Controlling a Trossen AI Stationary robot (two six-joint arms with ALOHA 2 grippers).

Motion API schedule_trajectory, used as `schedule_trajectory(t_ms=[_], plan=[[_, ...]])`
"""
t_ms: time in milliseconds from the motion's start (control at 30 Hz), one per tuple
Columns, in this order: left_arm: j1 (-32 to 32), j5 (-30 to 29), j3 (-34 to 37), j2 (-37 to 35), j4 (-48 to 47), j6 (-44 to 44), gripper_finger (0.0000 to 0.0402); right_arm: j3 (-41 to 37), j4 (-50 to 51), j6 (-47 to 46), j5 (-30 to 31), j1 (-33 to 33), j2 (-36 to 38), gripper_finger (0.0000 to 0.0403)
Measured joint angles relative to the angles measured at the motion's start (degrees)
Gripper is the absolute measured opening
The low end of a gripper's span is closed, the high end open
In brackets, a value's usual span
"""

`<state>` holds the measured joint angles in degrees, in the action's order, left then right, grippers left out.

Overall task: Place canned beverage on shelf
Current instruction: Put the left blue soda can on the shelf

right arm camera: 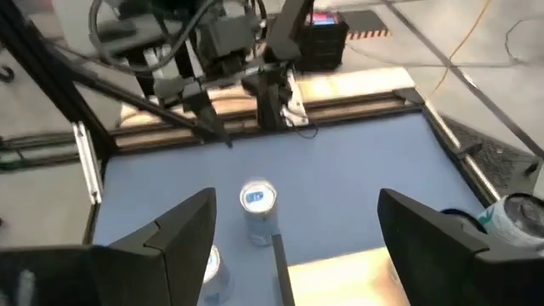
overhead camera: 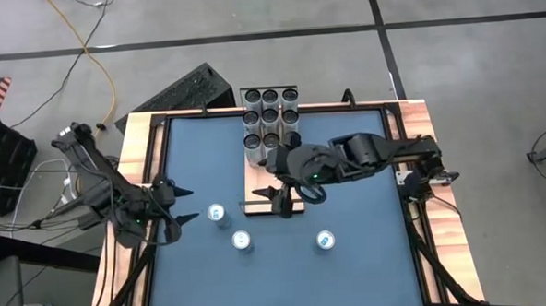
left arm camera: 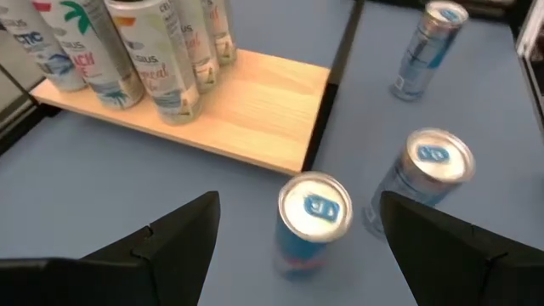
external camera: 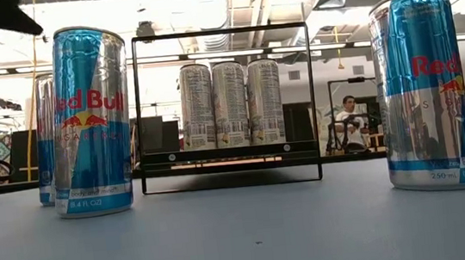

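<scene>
The tabletop [overhead camera: 352,260] is a flat matte blue sheet framed by strips of pale wood. On it lies the shelf [overhead camera: 256,183], a long narrow board of light, smooth-grained wood with thin black metal rails at its short ends; in the low view the near rail reads as a slim black rectangular frame [external camera: 224,107]. The far half of the shelf carries a tight block of slim cans [overhead camera: 271,118], three across, silver-white cylinders with dark round tops and printed labels.

Three shorter cans stand upright on the blue surface, off the shelf, on its near side. They are glossy blue-and-silver aluminium cylinders with bright round lids and pull tabs. The left can [overhead camera: 217,213] stands just beside the shelf's near left corner, the middle can [overhead camera: 242,240] a little nearer the front edge, and the right can [overhead camera: 325,240] apart from them, to the right.

The left gripper [overhead camera: 178,203] hangs well above the tabletop at the left side, its dark wedge-shaped jaws spread apart and holding nothing; in its wrist view the left can [left arm camera: 313,219] stands upright between and beyond the two fingers [left arm camera: 170,246], not touched by them. The right gripper [overhead camera: 280,201] reaches from the right across the shelf's near end, its jaws likewise released and empty, above the bare wood by the black rail. Its arm is a dark, rounded, jointed casing.
</scene>
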<state>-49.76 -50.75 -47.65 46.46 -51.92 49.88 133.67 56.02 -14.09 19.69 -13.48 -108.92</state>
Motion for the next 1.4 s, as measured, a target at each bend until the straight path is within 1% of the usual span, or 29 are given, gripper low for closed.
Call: schedule_trajectory(t_ms=[133,233,367,467,533,767,967,1200,1400], plan=[[3.3,-0.7,5.1,-1.7,7.8,-3.5,0.0309,0.0,2.3,-0.3,-0.2,0.2,-1.3,0.0311],[5.4,1.7,7.2,-1.4,12.6,-7.0,0.0309,-0.1,3.8,-1.4,-0.3,0.3,-2.4,0.0311],[7.9,2.6,9.4,-0.7,20.9,-12.7,0.0309,0.0,4.0,-1.5,-2.1,0.3,-4.3,0.0311],[10.0,2.5,9.6,0.3,22.1,-14.9,0.0309,0.0,4.6,-1.8,-2.8,0.3,-5.5,0.0311],[11.3,3.0,9.6,0.9,21.3,-15.3,0.0309,0.0,5.4,-3.0,-3.1,0.3,-5.9,0.0311],[14.1,7.4,9.6,5.4,22.2,-14.2,0.0309,0.0,5.3,-3.5,-3.4,0.3,-5.8,0.0311],[14.0,7.4,9.6,7.5,25.1,-14.2,0.0309,0.0,6.1,-3.5,-3.4,0.3,-5.9,0.0311],[14.0,6.5,9.6,10.3,24.9,-14.0,0.0309,0.0,8.0,-3.5,-3.4,0.3,-5.9,0.0311],[14.0,5.7,9.6,14.1,24.9,-11.2,0.0309,0.0,8.3,-3.5,-3.4,0.3,-5.9,0.0311]])
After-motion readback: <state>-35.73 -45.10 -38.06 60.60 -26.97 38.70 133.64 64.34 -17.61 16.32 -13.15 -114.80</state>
